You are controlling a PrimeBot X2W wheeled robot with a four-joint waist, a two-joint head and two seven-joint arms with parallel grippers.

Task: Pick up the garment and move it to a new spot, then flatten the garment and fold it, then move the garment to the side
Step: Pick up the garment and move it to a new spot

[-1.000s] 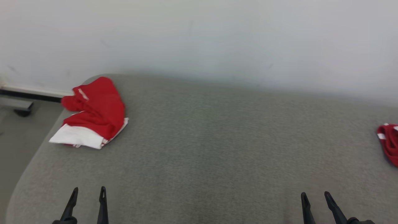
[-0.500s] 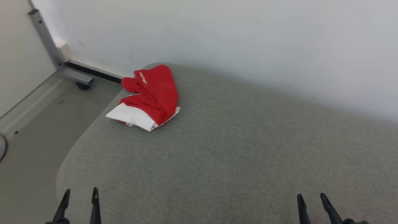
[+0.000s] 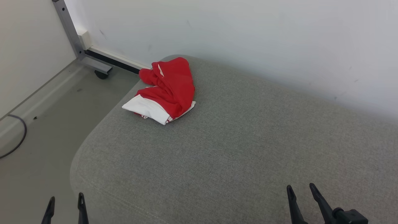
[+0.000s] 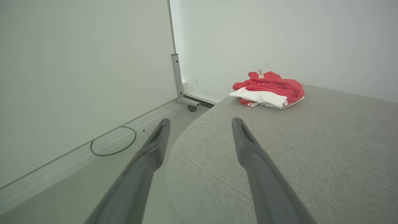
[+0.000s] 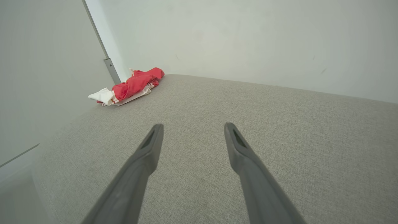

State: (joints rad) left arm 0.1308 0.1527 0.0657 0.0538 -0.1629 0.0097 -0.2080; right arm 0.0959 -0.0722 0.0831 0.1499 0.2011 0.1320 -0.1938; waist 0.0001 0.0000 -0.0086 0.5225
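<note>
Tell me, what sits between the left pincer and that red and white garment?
Nothing but bare grey cushion lies between the left pincer and the red and white garment; the left wrist view shows it plainly.

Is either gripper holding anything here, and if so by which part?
Nothing is held. Left gripper and right gripper are open; the garment lies apart on the cushion.
</note>
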